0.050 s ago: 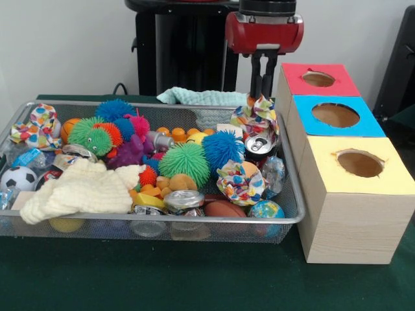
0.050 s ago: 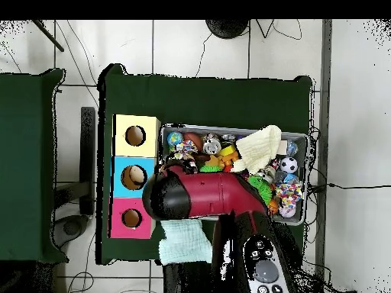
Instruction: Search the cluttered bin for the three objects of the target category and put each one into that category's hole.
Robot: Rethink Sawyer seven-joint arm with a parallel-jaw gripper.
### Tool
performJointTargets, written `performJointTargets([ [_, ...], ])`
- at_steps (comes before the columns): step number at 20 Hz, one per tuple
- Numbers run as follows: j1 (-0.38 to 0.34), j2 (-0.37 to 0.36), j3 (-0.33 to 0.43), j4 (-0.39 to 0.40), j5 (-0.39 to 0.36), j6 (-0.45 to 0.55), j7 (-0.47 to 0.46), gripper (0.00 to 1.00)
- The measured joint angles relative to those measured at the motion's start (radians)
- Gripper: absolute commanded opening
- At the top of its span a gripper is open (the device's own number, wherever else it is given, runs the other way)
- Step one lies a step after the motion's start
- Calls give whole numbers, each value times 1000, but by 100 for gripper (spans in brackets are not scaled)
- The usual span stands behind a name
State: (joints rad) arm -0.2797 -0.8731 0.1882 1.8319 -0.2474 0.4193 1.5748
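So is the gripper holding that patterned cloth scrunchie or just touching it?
Holding: the gripper fingers are pinched on the patterned cloth scrunchie, above the bin.

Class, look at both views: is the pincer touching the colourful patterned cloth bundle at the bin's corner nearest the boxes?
Touching. The front view shows the pincer closed on the top of the patterned cloth bundle.

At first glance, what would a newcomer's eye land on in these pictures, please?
The wire mesh bin crammed with bright toys, above all the green spiky rubber ball at its middle. Beside it stands the wooden box with red, blue and yellow holed tops. The red arm's hand is shut on a colourful patterned cloth bundle over the bin's corner.
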Motion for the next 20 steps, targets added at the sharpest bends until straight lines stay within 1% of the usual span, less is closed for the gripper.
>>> performJointTargets([
  [14,-3,1,38,0,-1,0,0,0],
  [17,3,1,37,-3,-1,0,0,0],
  [20,24,1,37,-14,-15,0,0,0],
])
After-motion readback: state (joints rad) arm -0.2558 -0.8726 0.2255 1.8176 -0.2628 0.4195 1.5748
